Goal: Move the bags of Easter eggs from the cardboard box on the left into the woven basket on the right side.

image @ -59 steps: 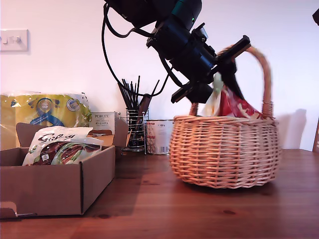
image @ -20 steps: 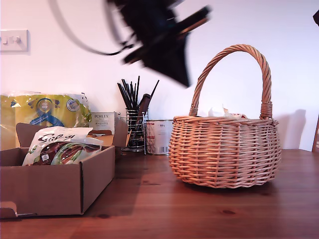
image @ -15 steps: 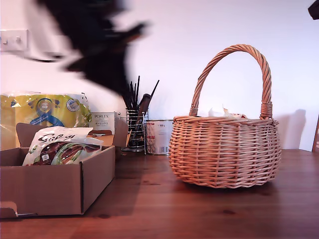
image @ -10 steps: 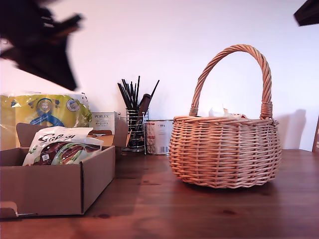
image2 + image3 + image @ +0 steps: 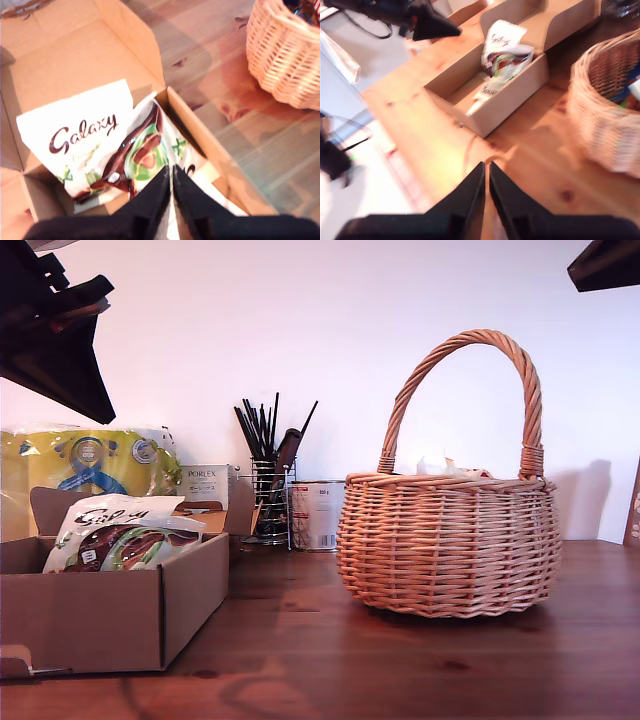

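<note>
Swinging my first gripper [image 5: 171,172] back over the cardboard box [image 5: 110,615], now at the exterior view's upper left after leaving the woven basket [image 5: 447,545]; its jaws are pressed together and carrying nothing. The white-and-green bag [image 5: 107,145] is lying in the box right beneath it. My second gripper [image 5: 485,172] is hanging high, jaws together, empty. Packets are already showing above the basket rim, so I am judging this bag the next pickup.
</note>
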`<state>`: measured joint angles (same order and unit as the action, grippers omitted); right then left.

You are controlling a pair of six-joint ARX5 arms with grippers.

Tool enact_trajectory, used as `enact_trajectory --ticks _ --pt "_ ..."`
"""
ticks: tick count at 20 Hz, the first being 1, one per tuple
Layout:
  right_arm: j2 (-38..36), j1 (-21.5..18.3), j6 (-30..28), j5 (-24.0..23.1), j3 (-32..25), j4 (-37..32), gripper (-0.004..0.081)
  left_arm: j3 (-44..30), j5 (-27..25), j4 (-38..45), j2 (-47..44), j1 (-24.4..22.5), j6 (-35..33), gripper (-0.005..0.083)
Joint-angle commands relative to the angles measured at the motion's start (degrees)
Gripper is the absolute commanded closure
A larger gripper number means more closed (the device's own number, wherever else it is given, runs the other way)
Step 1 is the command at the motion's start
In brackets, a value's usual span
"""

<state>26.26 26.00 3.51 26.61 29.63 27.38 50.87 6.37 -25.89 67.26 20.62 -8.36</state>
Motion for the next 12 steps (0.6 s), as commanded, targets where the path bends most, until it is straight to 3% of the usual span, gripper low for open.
enact_trajectory --ticks 1,5,9,10,12 --pt "0.0 1.6 -1.6 -3.9 0.8 -1.2 0.0782 -1.0 0.1 0.2 0.2 0.1 -0.8 0.0794" --pt "-2.6 5.1 -3.1 -8.7 0.8 -0.9 0.0782 -1.0 2.1 0.2 0.2 -1.8 -5.8 0.0794" --pt "-7.1 8.1 -5.0 -13.5 0.8 1.7 0.0782 -1.0 12.1 -0.6 1.0 -5.3 -14.4 0.0771" --pt "-7.8 8.5 -5.5 -13.5 0.8 2.4 0.0783 -1.0 14.9 -1.2 1.9 -6.3 -17.1 0.0713" --pt "-8.0 9.0 -5.5 -13.5 0.8 2.5 0.0783 -1.0 17.2 -0.6 4.6 -6.9 -19.5 0.0443"
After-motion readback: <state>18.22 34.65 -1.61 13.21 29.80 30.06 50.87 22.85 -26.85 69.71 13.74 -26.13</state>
